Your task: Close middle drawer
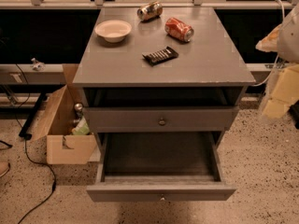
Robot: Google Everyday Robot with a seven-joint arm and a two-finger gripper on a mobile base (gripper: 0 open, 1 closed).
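Observation:
The middle drawer (161,192) of the grey cabinet is pulled far out toward me. Its dark-grey tray (159,155) is empty, and the small round knob (162,198) sits at the centre of its long flat front. Above it, the top drawer (196,119) with the brassy knob (162,122) stands slightly out. The lowest drawer is hidden under the open one. My gripper (276,97) shows as a pale, blurred shape at the right edge, level with the cabinet top and well apart from the drawer front.
On the cabinet top (210,64) lie a white bowl (113,30), two tipped cans (150,10) (179,29) and a dark snack bar (160,56). An open cardboard box (65,134) stands on the floor at the cabinet's left. A black cable (37,164) runs across the floor.

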